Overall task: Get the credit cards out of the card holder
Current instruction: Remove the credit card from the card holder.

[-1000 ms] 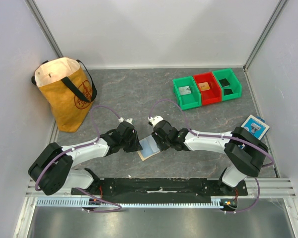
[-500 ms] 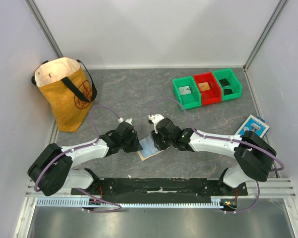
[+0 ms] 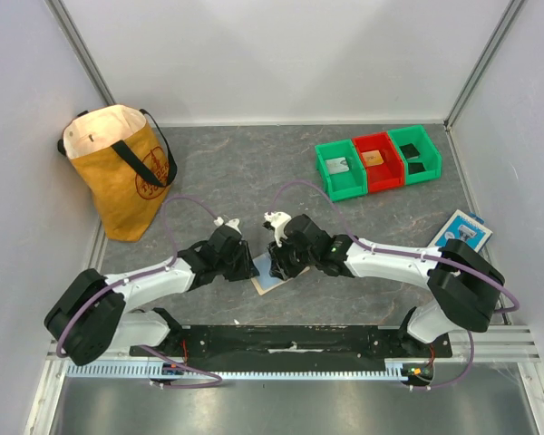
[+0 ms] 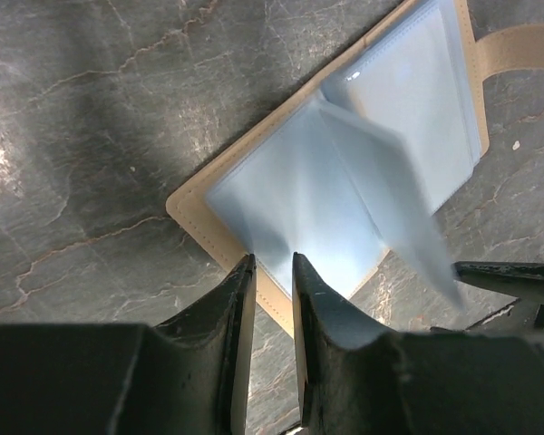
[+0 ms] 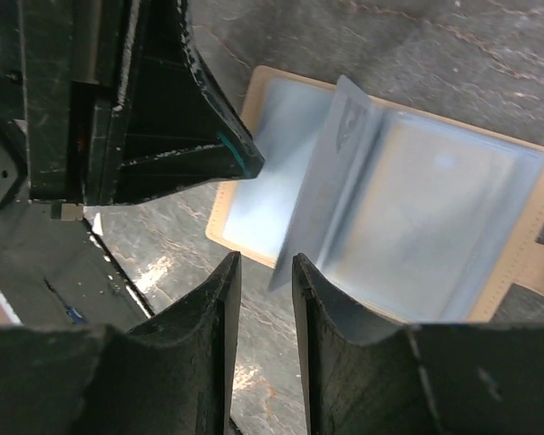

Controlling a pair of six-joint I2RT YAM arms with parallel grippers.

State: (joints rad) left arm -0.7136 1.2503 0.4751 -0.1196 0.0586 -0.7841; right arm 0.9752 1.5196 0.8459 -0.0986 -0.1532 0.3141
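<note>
Just toward 6 o'clock of table centre, the card holder (image 3: 268,275) lies open with its pale blue pockets up and one leaf (image 5: 331,172) standing; no credit cards show in them. At its 9 o'clock rim hovers the left gripper (image 4: 270,263), and at 2 o'clock, by the leaf, the right gripper (image 5: 265,263). Both have fingers narrowly apart, clamping nothing visible. The step likely goes best if the left pins the tan rim flat while the right turns leaves singly, checking each pocket. Coloured bins (image 3: 385,182) sit at 1 o'clock.
</note>
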